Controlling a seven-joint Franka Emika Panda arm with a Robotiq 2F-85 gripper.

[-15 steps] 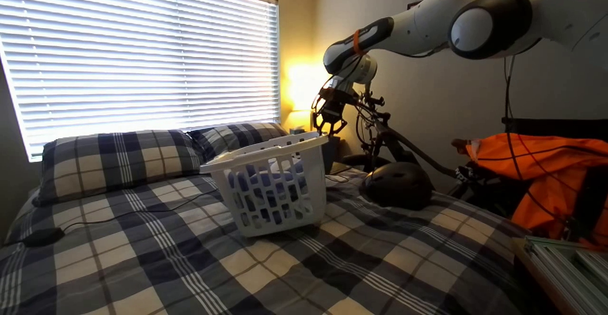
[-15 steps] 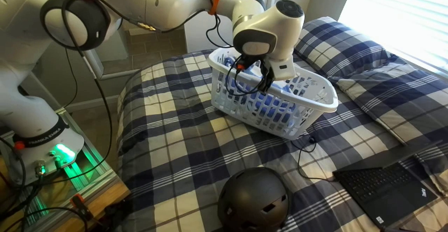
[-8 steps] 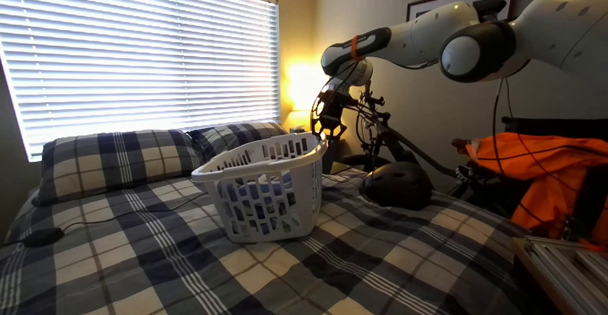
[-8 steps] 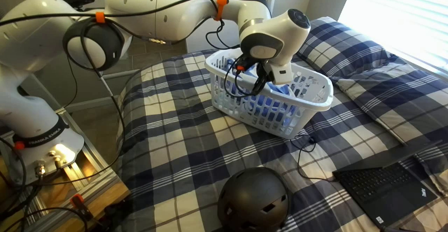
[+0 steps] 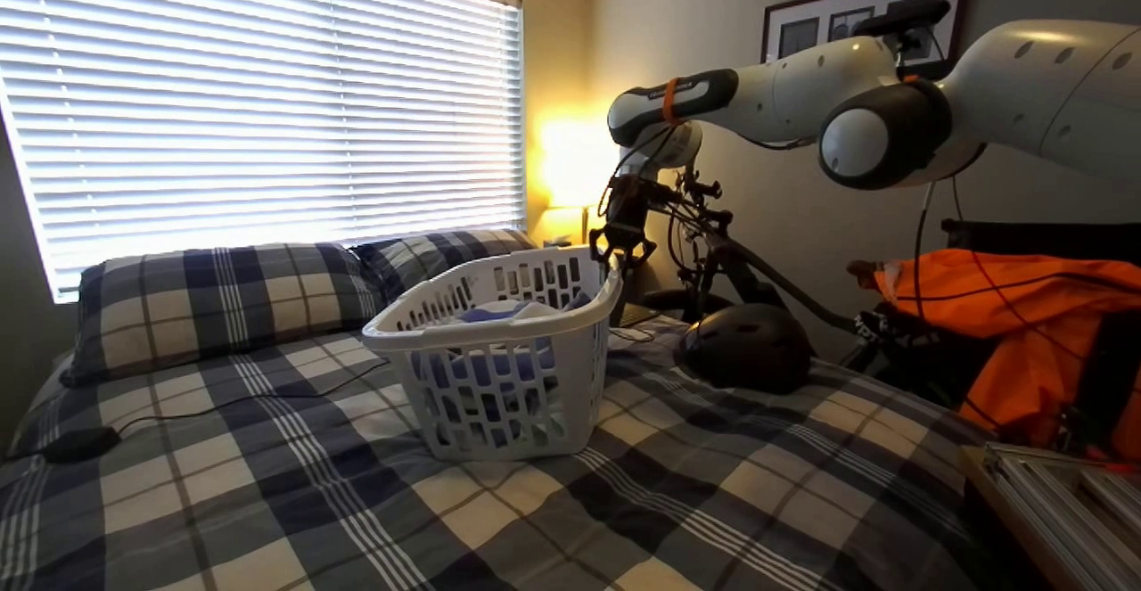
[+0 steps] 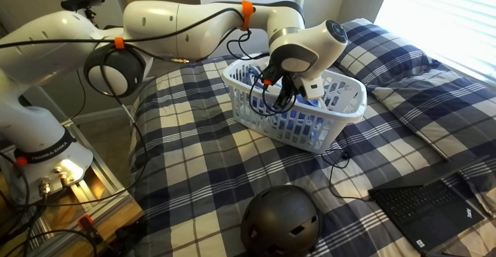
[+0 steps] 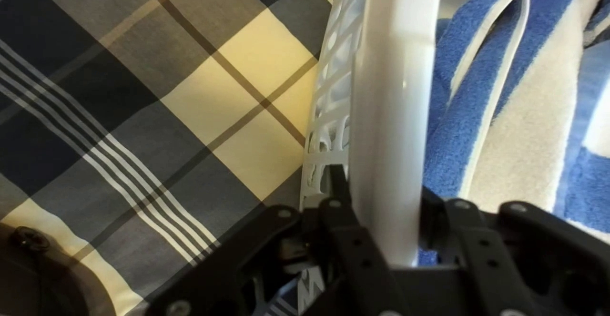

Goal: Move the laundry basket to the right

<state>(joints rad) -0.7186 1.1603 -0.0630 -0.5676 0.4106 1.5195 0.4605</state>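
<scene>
The laundry basket is a white plastic basket with slotted sides and a thick rim. It stands level on the bed in both exterior views (image 5: 481,334) (image 6: 338,114). Blue-and-white striped cloth (image 7: 529,130) lies inside it. My gripper (image 5: 621,257) is at the basket's long side, pointing down onto the rim; in an exterior view the wrist and cables partly hide it (image 6: 283,100). In the wrist view the basket's rim (image 7: 395,92) runs between the fingers (image 7: 385,197), one outside and one inside, both close against it. The lower fingertips are partly hidden by the rim.
A dark helmet (image 6: 281,220) lies on the plaid bed, with an open laptop (image 6: 430,206) and a thin cable (image 6: 332,179) nearby. Plaid pillows (image 5: 232,306) stand at the window end. A bicycle (image 5: 740,261) and an orange garment (image 5: 1007,306) are beyond the bed.
The basket was tilted, its gripper side raised, and now sits level. It has shifted slightly toward the camera in an exterior view. The arm and gripper have come lower, fingers still around the rim.
</scene>
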